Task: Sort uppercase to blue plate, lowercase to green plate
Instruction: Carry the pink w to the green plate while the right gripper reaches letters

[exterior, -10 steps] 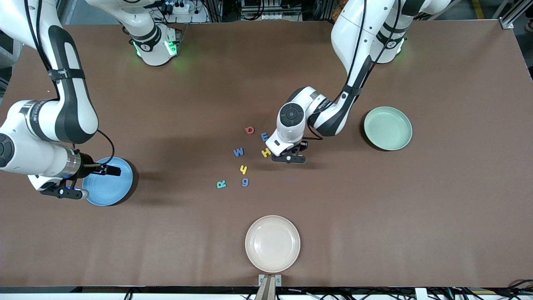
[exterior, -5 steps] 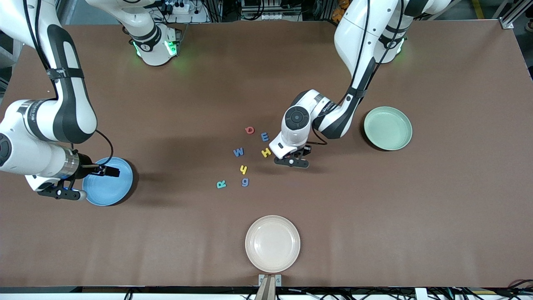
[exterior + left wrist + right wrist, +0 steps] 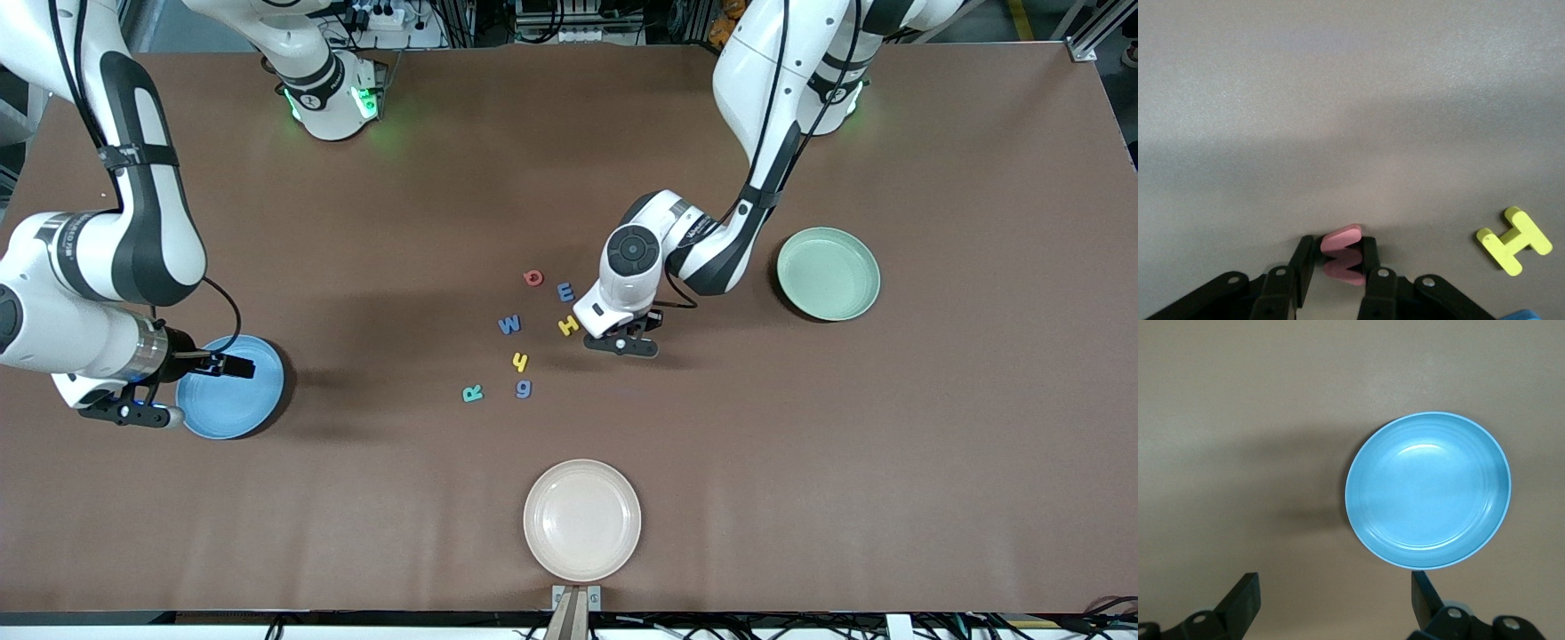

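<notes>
Near the middle of the table, the teal R [image 3: 472,393], blue g [image 3: 524,388], yellow y [image 3: 520,362], yellow H [image 3: 567,325], blue W [image 3: 508,324], blue E-shaped letter [image 3: 565,292] and red round letter [image 3: 532,277] lie unsorted. The blue plate [image 3: 258,404] and green plate [image 3: 861,258] are both empty. The left gripper [image 3: 1338,257], beside the H, pinches the red w [image 3: 1341,239], so I judge sorting barely begun; the right gripper [image 3: 1331,593] waits wide open by the blue plate.

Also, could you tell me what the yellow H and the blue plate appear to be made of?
Yellow H: probably foam, with a matte face and thick, soft-edged sides. Blue plate: likely hard plastic, smooth and slightly glossy, with a light reflection inside; ceramic can't be excluded.
</notes>
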`<state>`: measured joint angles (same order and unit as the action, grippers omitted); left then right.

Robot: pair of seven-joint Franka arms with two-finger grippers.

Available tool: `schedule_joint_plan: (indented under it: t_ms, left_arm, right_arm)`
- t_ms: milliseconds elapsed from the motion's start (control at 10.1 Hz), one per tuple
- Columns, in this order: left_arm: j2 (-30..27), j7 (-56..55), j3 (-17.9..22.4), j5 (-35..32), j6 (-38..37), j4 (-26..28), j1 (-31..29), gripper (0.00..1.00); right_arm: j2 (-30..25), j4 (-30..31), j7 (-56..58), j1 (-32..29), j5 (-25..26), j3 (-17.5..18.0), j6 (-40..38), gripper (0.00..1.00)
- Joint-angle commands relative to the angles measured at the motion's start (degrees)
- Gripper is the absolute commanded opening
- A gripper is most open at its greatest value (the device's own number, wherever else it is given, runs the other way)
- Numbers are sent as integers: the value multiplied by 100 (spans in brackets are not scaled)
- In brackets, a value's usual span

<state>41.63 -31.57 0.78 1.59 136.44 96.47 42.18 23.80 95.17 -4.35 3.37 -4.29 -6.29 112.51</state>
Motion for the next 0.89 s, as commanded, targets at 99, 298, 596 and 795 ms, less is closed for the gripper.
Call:
schedule_joint_plan:
  t_ms: [99,298,596,795]
  left_arm:
    - [-14,-103,27,105,23,205,44,32]
    - [-32,-112,27,105,-38,214,44,27]
    - [-41,-104,27,105,-231,205,53,20]
    - [-189,-51,27,96,-502,170,1,20]
  right_arm:
    - [-25,-34,-75,-21,-72,22,-36,100]
    - [-25,-34,-75,-21,-72,22,-36,100]
    - [-25,-34,-75,-12,-72,22,-36,100]
    - [-25,-34,-75,5,-72,22,-36,100]
